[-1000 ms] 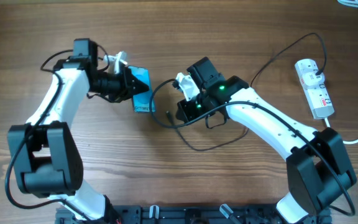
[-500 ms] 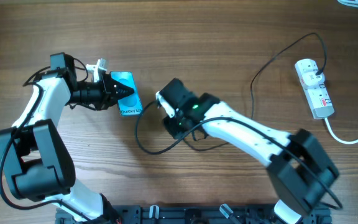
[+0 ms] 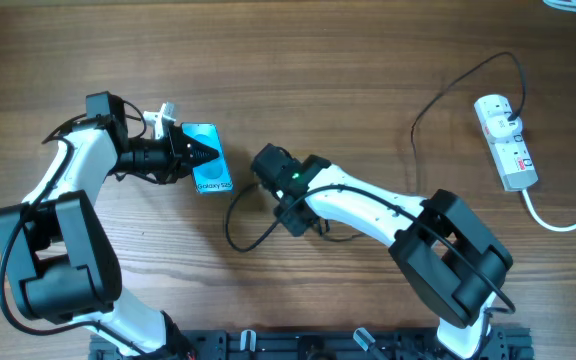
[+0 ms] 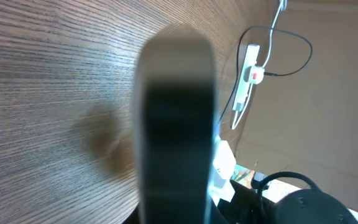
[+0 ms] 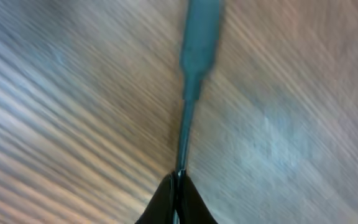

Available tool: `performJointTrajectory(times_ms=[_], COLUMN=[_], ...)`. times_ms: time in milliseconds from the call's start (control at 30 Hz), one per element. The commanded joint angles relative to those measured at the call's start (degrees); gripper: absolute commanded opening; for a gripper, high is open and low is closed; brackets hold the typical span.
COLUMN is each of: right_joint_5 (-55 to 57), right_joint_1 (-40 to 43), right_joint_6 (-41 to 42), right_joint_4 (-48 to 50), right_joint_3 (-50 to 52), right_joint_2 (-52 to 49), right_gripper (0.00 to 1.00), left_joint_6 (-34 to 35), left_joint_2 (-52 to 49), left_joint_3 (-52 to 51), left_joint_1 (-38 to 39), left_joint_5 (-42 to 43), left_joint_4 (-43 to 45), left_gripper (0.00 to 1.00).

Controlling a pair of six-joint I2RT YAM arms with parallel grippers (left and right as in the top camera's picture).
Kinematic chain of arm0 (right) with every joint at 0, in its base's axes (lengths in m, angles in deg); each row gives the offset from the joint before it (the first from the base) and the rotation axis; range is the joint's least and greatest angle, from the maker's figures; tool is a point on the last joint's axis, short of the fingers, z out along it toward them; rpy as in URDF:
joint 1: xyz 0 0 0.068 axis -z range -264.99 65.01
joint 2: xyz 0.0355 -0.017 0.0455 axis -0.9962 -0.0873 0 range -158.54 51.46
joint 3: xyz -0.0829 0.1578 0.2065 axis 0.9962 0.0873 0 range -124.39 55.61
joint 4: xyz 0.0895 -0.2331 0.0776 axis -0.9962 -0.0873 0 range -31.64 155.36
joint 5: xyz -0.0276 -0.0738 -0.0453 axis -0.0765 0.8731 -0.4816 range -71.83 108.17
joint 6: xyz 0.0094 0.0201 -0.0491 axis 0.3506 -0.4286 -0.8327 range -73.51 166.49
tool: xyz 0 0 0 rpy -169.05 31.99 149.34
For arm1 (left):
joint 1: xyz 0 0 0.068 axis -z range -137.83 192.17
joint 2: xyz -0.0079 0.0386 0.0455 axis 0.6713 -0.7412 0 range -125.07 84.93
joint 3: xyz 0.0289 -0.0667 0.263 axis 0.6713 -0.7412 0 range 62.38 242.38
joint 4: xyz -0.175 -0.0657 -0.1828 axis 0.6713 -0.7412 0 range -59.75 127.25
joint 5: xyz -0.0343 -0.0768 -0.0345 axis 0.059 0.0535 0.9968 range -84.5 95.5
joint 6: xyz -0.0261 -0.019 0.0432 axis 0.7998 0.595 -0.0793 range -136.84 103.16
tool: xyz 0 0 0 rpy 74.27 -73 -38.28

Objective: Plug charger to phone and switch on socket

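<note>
The left fingers (image 3: 196,155) are closed on the phone (image 3: 213,176), holding it by its left edge with its teal screen facing up, left of the bench's (image 3: 318,60) middle. In the left wrist view the phone shows only as a blurred, edge-on slab straight ahead of the camera. The right fingers (image 5: 176,186) are pressed together on the charger (image 5: 184,134), pinching its thin cable a short way behind the connector (image 5: 199,40), which sticks out ahead of the fingertips, blurred, over bare wood. From overhead, that hand sits just to the right of the phone and apart from it, with slack cable looping on the bench below it. The socket (image 3: 505,140) lies well apart at the far right edge, and the black cable arcs up to it.
</note>
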Motion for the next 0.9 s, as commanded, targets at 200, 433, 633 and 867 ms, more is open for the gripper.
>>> performJointTrajectory(times_ms=[200, 433, 633, 867], right_joint_5=[1.99, 1.79, -1.68, -1.27], right_joint_1=[0.26, 2.38, 3.85, 3.96], right_joint_6=[3.48, 4.39, 0.48, -1.73], right_joint_4=[-12.66, -15.41, -12.61, -1.46], right_joint_3=[0.55, 0.55, 0.55, 0.55], right_joint_2=[-0.87, -0.87, -0.87, -0.9], right_gripper=[0.04, 0.15, 0.54, 0.73], left_joint_6=[-1.31, -1.36, -1.33, -1.11], left_joint_2=[0.9, 0.9, 0.9, 0.9], left_joint_3=[-0.13, -0.48, -1.27, -1.27], left_joint_1=[0.33, 0.33, 0.33, 0.33], left_joint_5=[1.38, 1.38, 1.38, 1.4], left_joint_4=[-0.02, 0.02, 1.51, 2.34], left_gripper=[0.04, 0.04, 0.04, 0.04])
